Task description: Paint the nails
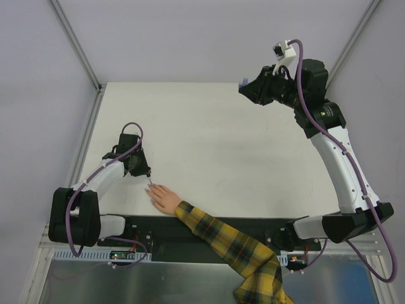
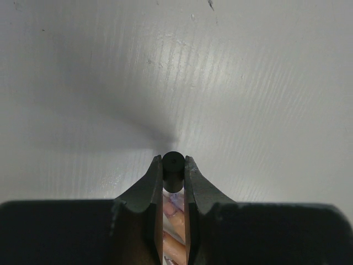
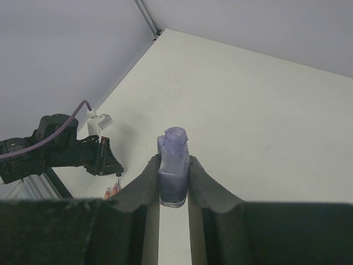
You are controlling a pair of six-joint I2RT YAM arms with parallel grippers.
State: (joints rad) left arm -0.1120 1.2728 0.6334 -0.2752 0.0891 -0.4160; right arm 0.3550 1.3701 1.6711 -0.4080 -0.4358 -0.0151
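The left gripper (image 2: pixel 173 161), clamped on the black brush cap (image 2: pixel 173 173), hovers over the nails (image 1: pixel 152 192) of the mannequin hand (image 1: pixel 167 200), near left; the right gripper (image 3: pixel 173 161) clasps the open polish bottle (image 3: pixel 174 179), far right. Tiny, hard, slick nails likely want brushing, not gripping.

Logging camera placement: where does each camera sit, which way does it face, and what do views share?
Top external: above and behind the robot, looking down at the table; left arm, right arm and mannequin hand show.
Left wrist: on the left arm, facing down past the left gripper, shut on the brush cap.
Right wrist: on the raised right arm, facing the table past the right gripper, shut on the polish bottle.
Shared: top and right wrist both show the left arm.
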